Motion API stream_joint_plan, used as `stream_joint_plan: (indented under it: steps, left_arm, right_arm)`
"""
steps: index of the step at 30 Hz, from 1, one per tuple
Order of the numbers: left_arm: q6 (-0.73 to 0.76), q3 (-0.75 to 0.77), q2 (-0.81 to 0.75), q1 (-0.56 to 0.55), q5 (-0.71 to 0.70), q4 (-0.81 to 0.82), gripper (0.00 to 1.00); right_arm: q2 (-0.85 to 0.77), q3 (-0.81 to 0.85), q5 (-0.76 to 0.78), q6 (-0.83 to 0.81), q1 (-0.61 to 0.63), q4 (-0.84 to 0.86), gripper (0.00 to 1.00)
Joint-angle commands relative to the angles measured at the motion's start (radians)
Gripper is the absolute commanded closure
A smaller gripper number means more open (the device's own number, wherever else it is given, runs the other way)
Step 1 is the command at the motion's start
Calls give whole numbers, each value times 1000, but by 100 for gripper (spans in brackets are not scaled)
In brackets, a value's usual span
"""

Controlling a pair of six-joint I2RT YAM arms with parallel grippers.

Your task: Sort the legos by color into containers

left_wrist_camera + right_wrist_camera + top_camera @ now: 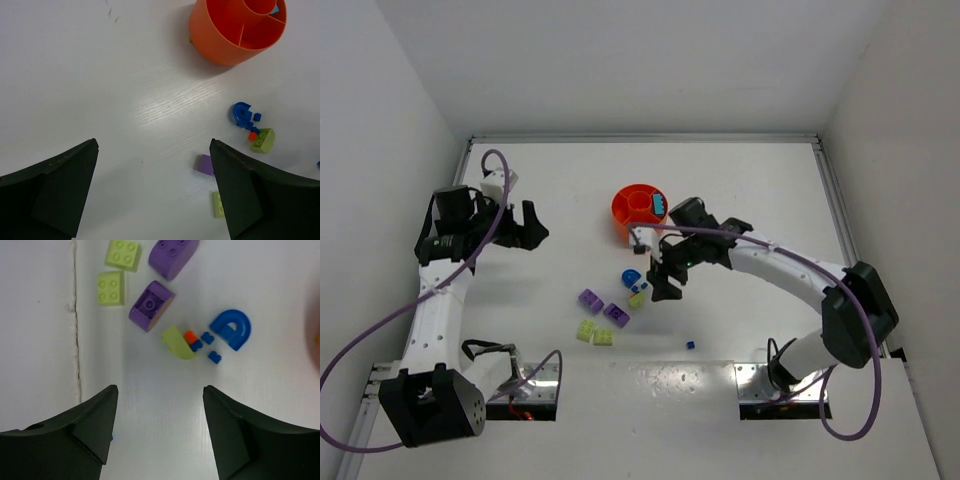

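Now, your right claw (160,388) hangs spread and empty over the counter (40,315) | legos (172,257) just ahead: lime wedge (177,343), blue arch (230,329), purple brick (151,306) | your left claw (153,142) spread, empty | orange bowl (225,40) farthest, teal brick (660,205) inside

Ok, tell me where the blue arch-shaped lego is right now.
In the top view, the blue arch-shaped lego lies loose near the middle of the table, in front of the orange bowl, with a lime brick just nearer the arms.

Round orange plastic bowl (220,42), teal plastic brick (661,205). Purple bricks (150,305), lime bricks (111,287), blue arch brick (231,329), tiny orange brick (189,335). White table (280,405).
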Motion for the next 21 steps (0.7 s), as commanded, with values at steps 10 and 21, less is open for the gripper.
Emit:
stream_joint_plan:
  steps: [10,21]
  left_arm:
    - [-12,-4,21,15,-4,21,0]
    - [16,-13,21,15,51,12,0]
  right_arm:
    - [165,96,310,221,135,227,30]
    - [189,55,152,-139,174,126,43]
